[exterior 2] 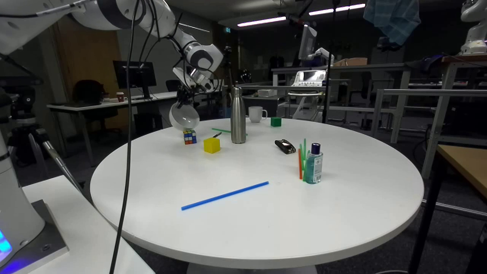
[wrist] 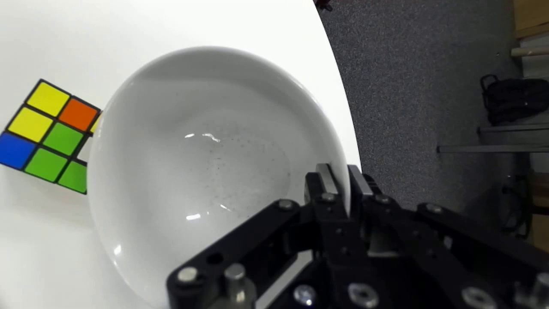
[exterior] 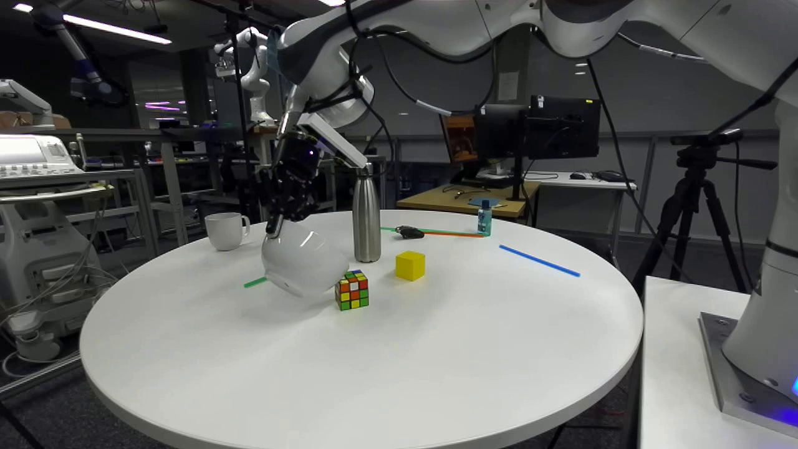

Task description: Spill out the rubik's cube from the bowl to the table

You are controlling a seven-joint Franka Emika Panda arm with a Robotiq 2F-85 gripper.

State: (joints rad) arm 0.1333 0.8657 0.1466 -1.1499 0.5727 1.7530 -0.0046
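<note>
Your gripper point(wrist: 344, 178) was clamped on the rim of the white bowl point(wrist: 206, 167), one finger inside the wall and one outside, and you had the bowl tilted steeply. Just beside it, the rubik's cube point(wrist: 47, 133) sat outside the bowl on the table point(exterior: 436, 362), one edge hidden behind the rim in your wrist view; you could not tell whether the two touched. Beyond the cube you had the yellow block point(exterior 2: 211, 145) and then the steel bottle point(exterior 2: 238, 118). Well apart lay a thin blue stick point(exterior 2: 225, 195).
</note>
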